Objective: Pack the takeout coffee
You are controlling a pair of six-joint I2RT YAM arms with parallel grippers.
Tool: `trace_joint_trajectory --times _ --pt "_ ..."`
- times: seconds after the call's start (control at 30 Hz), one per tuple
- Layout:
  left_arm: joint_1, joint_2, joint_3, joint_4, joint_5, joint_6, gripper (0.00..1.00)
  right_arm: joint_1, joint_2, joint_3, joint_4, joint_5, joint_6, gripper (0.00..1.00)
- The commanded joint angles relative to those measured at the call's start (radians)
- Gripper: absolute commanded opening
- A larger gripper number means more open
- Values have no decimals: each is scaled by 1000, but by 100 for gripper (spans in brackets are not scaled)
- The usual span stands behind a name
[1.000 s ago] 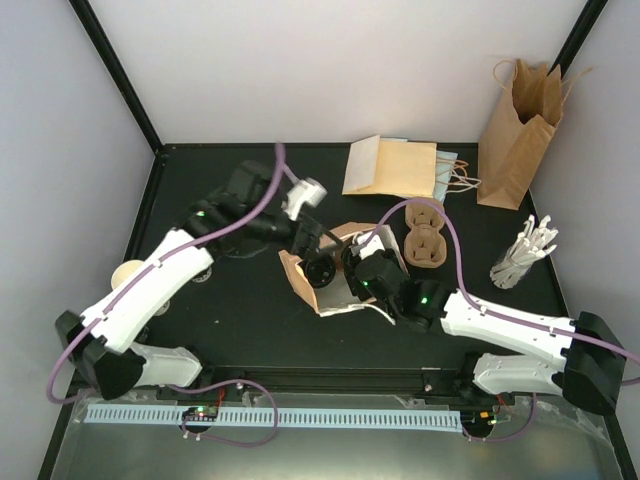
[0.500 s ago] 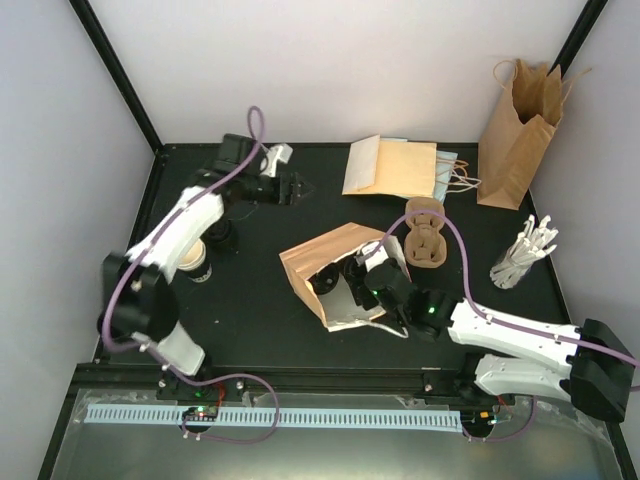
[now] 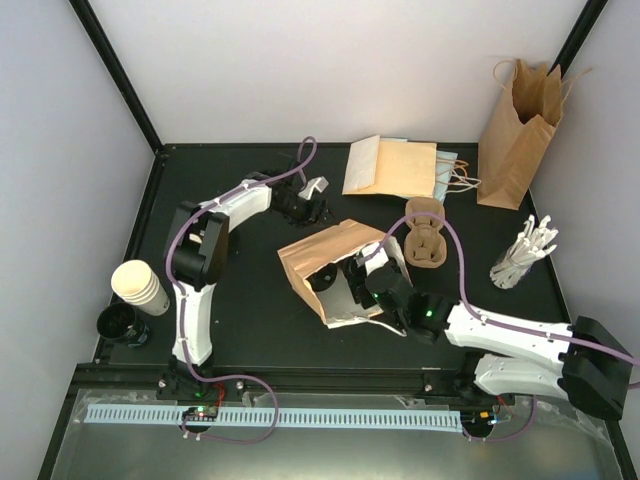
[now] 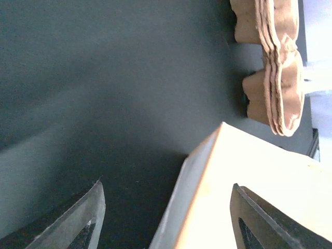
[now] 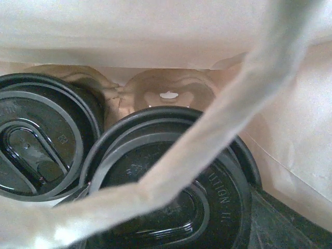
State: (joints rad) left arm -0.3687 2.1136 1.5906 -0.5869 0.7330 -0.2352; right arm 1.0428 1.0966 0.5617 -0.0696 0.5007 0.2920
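A tan paper bag (image 3: 330, 250) lies on its side, mouth toward the right arm. In the right wrist view two coffee cups with black lids, one at the left (image 5: 39, 145) and one in the middle (image 5: 171, 192), sit in a tan carrier (image 5: 166, 91) inside the bag. My right gripper (image 3: 362, 283) is in the bag's mouth, its fingers on either side of the middle cup (image 5: 171, 207); a white bag handle (image 5: 223, 119) crosses the view. My left gripper (image 3: 312, 208) is open and empty at the bag's rear corner (image 4: 244, 176), which lies between its fingers (image 4: 166, 218).
A stack of cream cups without lids (image 3: 140, 287) and a stack of black lids (image 3: 120, 322) stand at the left. Spare carriers (image 3: 425, 240) lie beside the bag and also show in the left wrist view (image 4: 275, 67). Flat bags (image 3: 395, 165), an upright bag (image 3: 515, 120) and a holder of white sticks (image 3: 520, 255) stand at the back right.
My left arm left the bag, moved back to just behind it, then came to the bag's rear corner. The bag now lies flatter. My right gripper stayed in the bag's mouth.
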Motion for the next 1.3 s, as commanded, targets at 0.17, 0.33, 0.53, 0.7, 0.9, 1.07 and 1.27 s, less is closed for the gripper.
trace_joint_trajectory --times 0.17,0.33,0.53,0.7,0.9,1.07,1.27 --pt "-53 69 53 -17 146 76 65 -3 104 15 173 68 -87 66" --pt "-63 70 34 -18 161 83 60 -3 115 24 240 100 -131 66" --pt "-74 65 29 -26 161 97 57 -8 139 40 263 117 -166 66" --pt "-84 65 27 -28 175 108 55 -37 187 49 277 81 -160 66" --pt "-101 71 21 -18 188 102 53 -62 242 94 197 20 -116 66" --pt "-114 80 7 -1 195 93 53 -123 302 118 141 -89 -72 65" --pt "-118 78 -23 24 198 84 53 -183 456 242 -69 -178 -37 63"
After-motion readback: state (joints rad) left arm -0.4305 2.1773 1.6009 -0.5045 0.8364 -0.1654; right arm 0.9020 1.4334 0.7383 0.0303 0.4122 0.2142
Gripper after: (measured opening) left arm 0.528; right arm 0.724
